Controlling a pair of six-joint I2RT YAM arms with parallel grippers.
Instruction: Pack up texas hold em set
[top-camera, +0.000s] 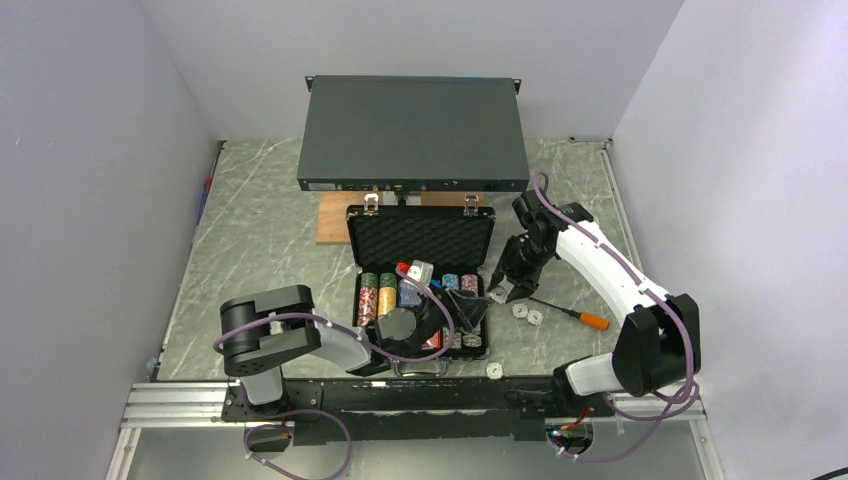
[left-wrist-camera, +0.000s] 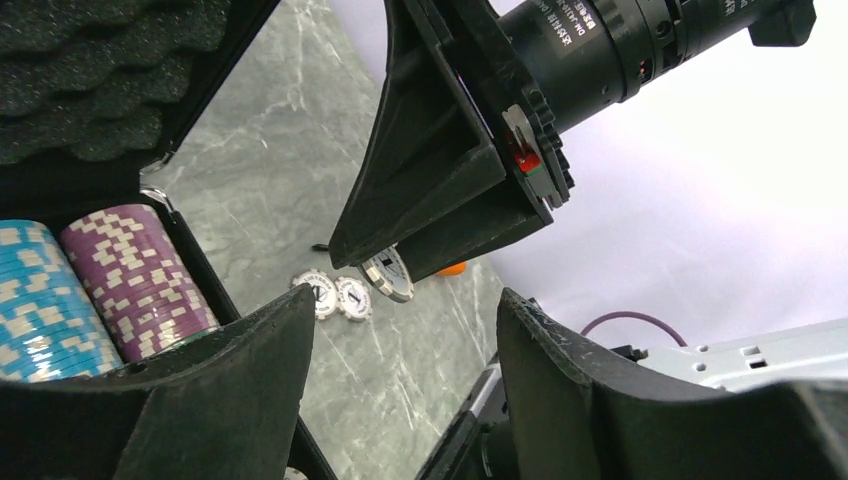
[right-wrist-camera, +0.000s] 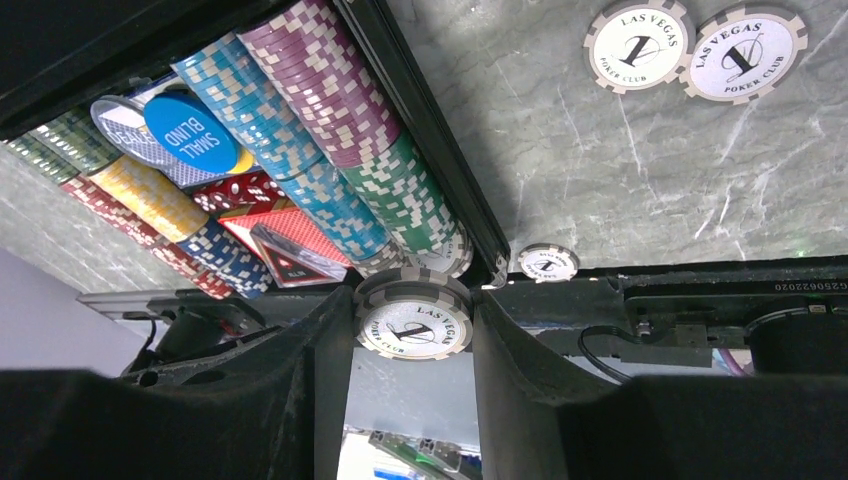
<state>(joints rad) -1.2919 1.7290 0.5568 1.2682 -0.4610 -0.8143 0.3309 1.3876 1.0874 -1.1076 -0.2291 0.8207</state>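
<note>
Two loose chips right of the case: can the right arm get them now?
Probably not yet. The loose chips lie on bare table beside the right tool, nothing between, but that tool is shut on another chip; drop it first.

White-and-black arms (top-camera: 600, 262), purple cables (left-wrist-camera: 622, 317), matte black fingers (left-wrist-camera: 230, 390)

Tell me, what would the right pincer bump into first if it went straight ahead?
Probably the black side wall of the case, just ahead of the chip the right pincer holds. The green chips sit right behind it; depth is hard to judge.
</note>
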